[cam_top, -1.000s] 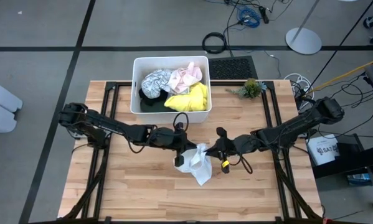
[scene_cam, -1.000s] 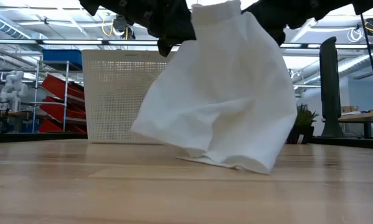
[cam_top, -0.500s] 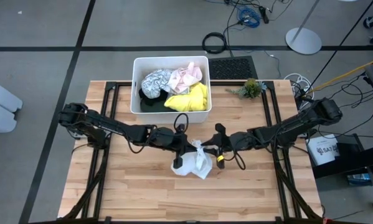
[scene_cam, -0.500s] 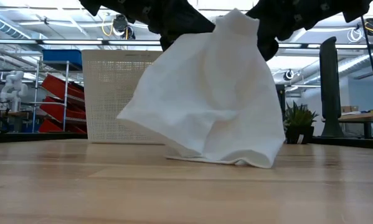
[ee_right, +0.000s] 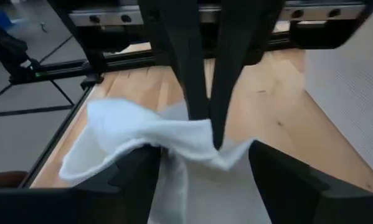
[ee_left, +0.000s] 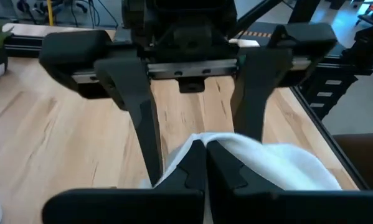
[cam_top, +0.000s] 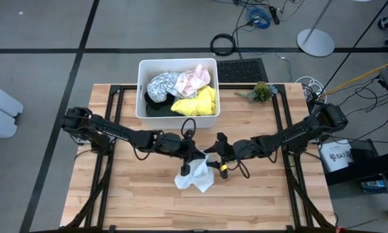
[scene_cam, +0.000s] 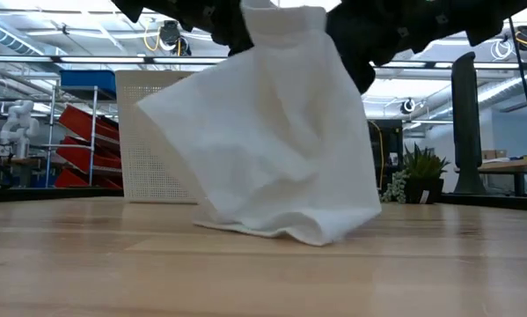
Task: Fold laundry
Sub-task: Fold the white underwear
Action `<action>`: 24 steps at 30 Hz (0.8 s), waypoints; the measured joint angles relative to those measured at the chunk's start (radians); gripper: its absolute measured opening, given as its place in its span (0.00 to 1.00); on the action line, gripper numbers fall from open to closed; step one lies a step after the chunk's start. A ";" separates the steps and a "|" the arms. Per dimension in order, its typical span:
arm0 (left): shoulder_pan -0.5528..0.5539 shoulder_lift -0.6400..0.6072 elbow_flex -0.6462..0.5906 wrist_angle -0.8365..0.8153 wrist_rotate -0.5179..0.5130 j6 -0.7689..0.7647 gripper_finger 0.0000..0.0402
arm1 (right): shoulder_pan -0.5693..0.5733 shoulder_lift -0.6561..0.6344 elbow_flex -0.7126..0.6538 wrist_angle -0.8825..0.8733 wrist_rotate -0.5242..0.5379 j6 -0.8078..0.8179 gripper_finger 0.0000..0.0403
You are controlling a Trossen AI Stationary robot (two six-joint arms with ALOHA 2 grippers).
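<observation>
Both arms meet over the middle of the wooden table (cam_top: 148, 207). The left gripper (cam_top: 195, 155) is pinched tight on the top edge of a white cloth (cam_top: 195, 176), and the rest of the cloth hangs down loosely, its bottom edge at or just above the wood. From table height the cloth (scene_cam: 263, 132) looks like a little tent. The right gripper (cam_top: 214, 159) sits right beside the left one with its fingers spread apart, one on each side of the cloth (its own camera shows them wide, with the pinched cloth (ee_right: 149, 140) between them). It is not holding anything just now.

I think the step is to get a second hold, so the cloth can be pulled flat before folding. To do it well, the right gripper should slide along the top edge away from the left one and pinch only one layer near a corner. Then both arms can move apart and lay it down smooth. If it pinches right beside the left gripper, the cloth will stay bunched.

Counting: two arms and one white cloth at the table. One white bin (cam_top: 142, 97) stands at the back of the table. In it I can see four more garments: one yellow (cam_top: 197, 100), one pale pink (cam_top: 192, 80), one white with grey pattern (cam_top: 160, 84), and one dark (cam_top: 156, 103). One small plant (cam_top: 261, 91) sits near the bin.
</observation>
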 joint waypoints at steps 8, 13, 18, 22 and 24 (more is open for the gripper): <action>0.001 0.004 0.000 0.018 0.013 -0.008 0.09 | -0.012 0.057 0.058 -0.011 0.007 -0.011 0.53; 0.000 0.004 0.000 0.011 -0.030 -0.013 0.27 | -0.013 0.059 0.073 -0.020 0.013 -0.026 0.36; 0.002 -0.005 0.000 -0.010 -0.059 -0.029 0.40 | -0.012 0.055 0.073 -0.038 0.004 -0.035 0.06; 0.005 -0.039 0.000 -0.082 -0.062 -0.036 0.41 | -0.015 0.055 0.074 -0.071 0.011 -0.024 0.04; 0.003 -0.070 0.000 -0.132 -0.072 -0.037 0.41 | -0.015 0.050 0.074 -0.092 0.011 -0.021 0.03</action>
